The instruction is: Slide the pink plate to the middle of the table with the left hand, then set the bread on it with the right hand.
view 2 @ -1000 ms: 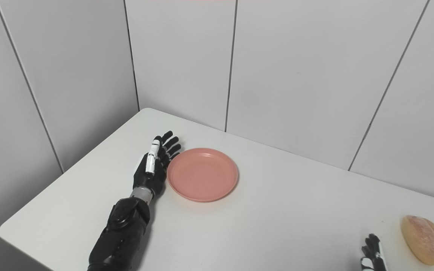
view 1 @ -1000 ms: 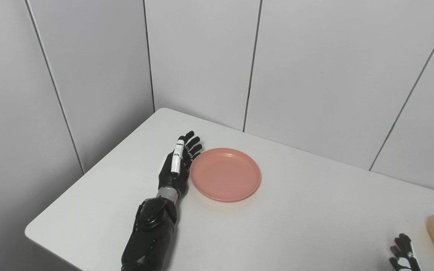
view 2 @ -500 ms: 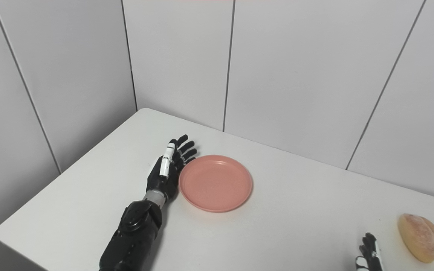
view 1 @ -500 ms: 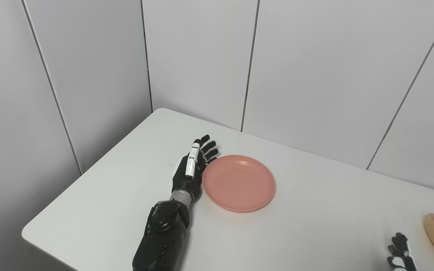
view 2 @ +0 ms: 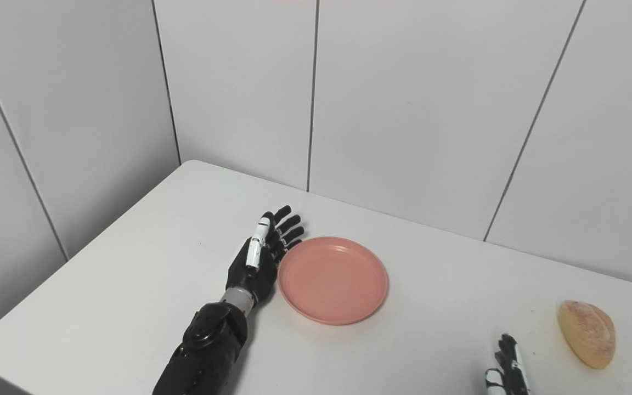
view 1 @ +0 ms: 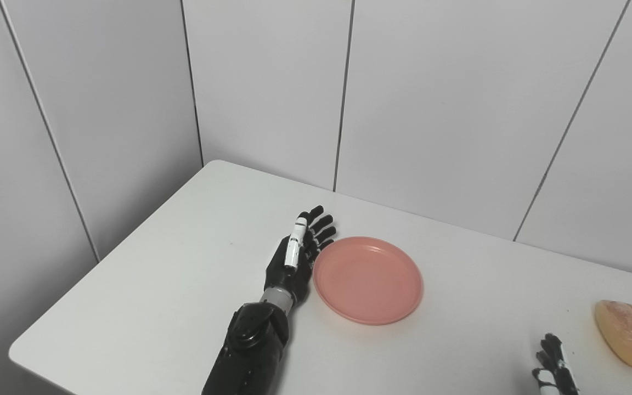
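Observation:
A round pink plate (view 1: 368,278) lies flat on the white table (view 1: 184,285). My left hand (view 1: 297,258) stands on edge with its fingers straight and apart, its palm side against the plate's left rim; it holds nothing. A tan piece of bread (view 1: 625,332) lies on the table at the far right. My right hand (view 1: 554,371) shows only its fingertips at the bottom edge, left of the bread and apart from it. The plate also shows in the right eye view (view 2: 332,278), as does the bread (view 2: 586,333).
Grey panelled walls (view 1: 431,109) close in behind the table and on its left. The table's left corner and front-left edge (view 1: 47,340) run down toward the bottom of the picture.
My left hand has pushed the plate to the right across the table, staying against its left rim. The camera has also panned, shifting the whole picture. The bread has not moved on the table.

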Controlling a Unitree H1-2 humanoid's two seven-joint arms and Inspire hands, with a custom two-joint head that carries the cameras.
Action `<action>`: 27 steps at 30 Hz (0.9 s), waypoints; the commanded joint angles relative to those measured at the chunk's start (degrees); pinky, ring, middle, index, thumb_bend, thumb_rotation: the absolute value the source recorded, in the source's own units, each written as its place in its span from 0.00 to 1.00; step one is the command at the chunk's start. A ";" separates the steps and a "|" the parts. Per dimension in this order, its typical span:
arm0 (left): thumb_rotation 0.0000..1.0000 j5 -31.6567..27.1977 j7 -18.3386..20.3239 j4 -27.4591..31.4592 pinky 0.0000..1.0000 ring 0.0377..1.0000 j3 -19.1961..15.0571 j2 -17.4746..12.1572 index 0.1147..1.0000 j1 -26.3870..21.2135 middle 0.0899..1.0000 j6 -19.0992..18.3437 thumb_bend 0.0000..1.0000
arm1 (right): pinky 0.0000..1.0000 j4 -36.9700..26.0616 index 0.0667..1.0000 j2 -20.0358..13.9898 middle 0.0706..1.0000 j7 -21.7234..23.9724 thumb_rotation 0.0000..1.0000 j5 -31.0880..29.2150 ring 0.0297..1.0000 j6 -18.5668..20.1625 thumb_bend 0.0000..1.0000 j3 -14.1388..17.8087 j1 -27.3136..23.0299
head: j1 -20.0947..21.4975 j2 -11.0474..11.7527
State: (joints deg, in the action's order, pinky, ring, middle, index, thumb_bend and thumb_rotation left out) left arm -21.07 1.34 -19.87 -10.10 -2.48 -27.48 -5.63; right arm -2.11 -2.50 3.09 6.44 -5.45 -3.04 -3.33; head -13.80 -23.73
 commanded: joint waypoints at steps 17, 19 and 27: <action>1.00 1.27 2.82 5.98 0.89 0.88 5.64 5.18 0.86 4.91 0.88 -4.47 0.35 | 0.90 -4.60 0.95 2.40 0.96 -2.26 1.00 4.53 0.95 3.25 0.36 -1.65 0.94 | 8.40 -4.26; 1.00 1.41 2.72 6.86 0.89 0.88 6.20 5.56 0.87 5.53 0.88 -4.90 0.36 | 0.91 -5.12 0.95 2.65 0.96 -2.26 1.00 4.24 0.95 3.88 0.36 -1.69 1.05 | 9.19 -4.81; 1.00 1.94 3.07 9.96 0.90 0.89 7.73 5.84 0.87 8.38 0.89 -6.52 0.36 | 0.91 -6.26 0.95 3.53 0.96 -2.36 1.00 4.62 0.95 5.48 0.39 -2.20 0.95 | 11.62 -6.50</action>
State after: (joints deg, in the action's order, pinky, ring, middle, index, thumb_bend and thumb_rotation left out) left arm -19.79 4.23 -10.14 -2.72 3.19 -20.30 -10.06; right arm -5.97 0.42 1.23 10.75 -0.57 -4.97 -1.90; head -2.81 -29.88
